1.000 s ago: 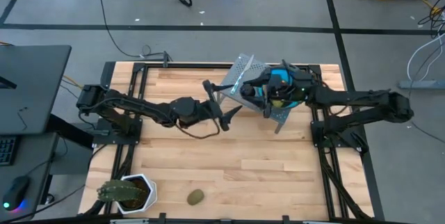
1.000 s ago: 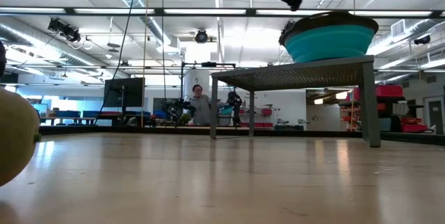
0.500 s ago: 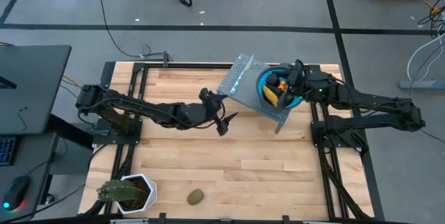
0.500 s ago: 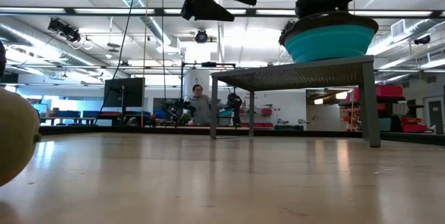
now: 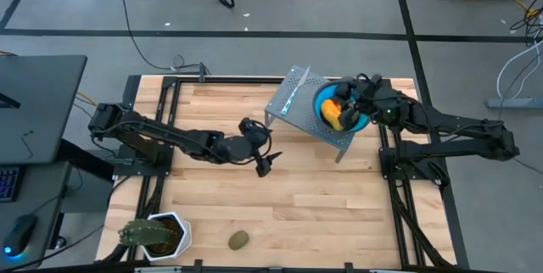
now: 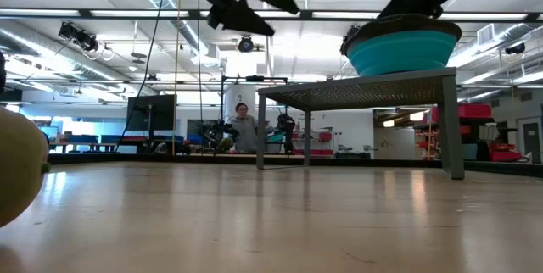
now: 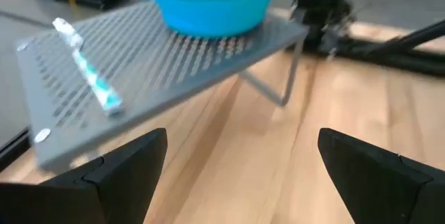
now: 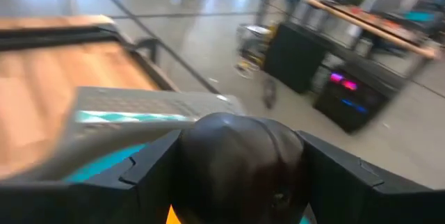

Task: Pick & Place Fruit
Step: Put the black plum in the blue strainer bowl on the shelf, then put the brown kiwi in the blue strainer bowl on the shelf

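Observation:
A blue bowl (image 5: pixel 319 106) stands on a grey perforated rack (image 5: pixel 293 103) at the table's far right; in it lie a yellow piece (image 5: pixel 332 117) and orange bits (image 5: pixel 343 102). My right gripper (image 5: pixel 355 97) hovers at the bowl's right rim, shut on a dark round fruit (image 8: pixel 240 161). My left gripper (image 5: pixel 264 162) hangs open above the bare table, left of the rack and nearer than it. One olive-brown oval (image 5: pixel 239 240) rests on the table by the near edge; it also shows as the oval (image 6: pixel 17 180) in the low view. A pale-blue stick (image 7: pixel 90 78) lies on the rack. My right gripper has the dark round fruit (image 8: pixel 208 156) pinched between its two fingers (image 8: pixel 149 172), one on each side. The fruit is down in the bowl's mouth. How far back between the fingers it reaches does not show.
A spiky green plant in a white pot (image 5: pixel 154 235) stands at the near left corner. The rack's legs (image 6: pixel 454 129) rest on the wooden table (image 5: pixel 322 205). A person (image 6: pixel 244 129) shows far off in the room behind.
My right gripper has drawn back from above the bowl's middle toward its right rim, uncovering the yellow and orange pieces. My left gripper has moved away from the rack toward the table's near edge and a little left, staying open.

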{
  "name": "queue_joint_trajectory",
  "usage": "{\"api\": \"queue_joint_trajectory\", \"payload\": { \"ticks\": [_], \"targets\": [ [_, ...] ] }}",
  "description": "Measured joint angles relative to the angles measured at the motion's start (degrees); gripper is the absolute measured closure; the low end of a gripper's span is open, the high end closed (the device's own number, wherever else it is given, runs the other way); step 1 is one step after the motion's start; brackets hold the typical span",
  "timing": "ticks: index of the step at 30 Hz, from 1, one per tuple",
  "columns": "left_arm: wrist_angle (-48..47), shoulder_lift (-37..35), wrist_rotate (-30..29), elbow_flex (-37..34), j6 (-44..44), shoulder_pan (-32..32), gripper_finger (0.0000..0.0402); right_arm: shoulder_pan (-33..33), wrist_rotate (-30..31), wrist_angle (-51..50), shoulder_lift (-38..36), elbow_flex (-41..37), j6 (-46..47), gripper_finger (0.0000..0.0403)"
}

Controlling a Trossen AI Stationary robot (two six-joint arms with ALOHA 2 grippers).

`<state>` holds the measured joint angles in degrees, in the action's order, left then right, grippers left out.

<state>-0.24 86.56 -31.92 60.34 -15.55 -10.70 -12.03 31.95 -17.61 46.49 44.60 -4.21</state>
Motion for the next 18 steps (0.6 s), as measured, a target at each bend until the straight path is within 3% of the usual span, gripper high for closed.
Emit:
{"api": "queue_joint_trajectory", "payload": {
  "ticks": [8, 18],
  "targets": [
    [-6.79, 0.0, -1.75, 0.0, -5.14, -1.38, 0.0017, -0.02, 8.12, -3.25, 0.01, 0.0, 2.45, 0.0104],
    [-6.96, 0.52, -1.09, 0.0, -6.78, -2.47, 0.0017, 0.03, 8.03, -3.22, 0.01, 0.0, 3.79, 0.0079]
  ]
}}
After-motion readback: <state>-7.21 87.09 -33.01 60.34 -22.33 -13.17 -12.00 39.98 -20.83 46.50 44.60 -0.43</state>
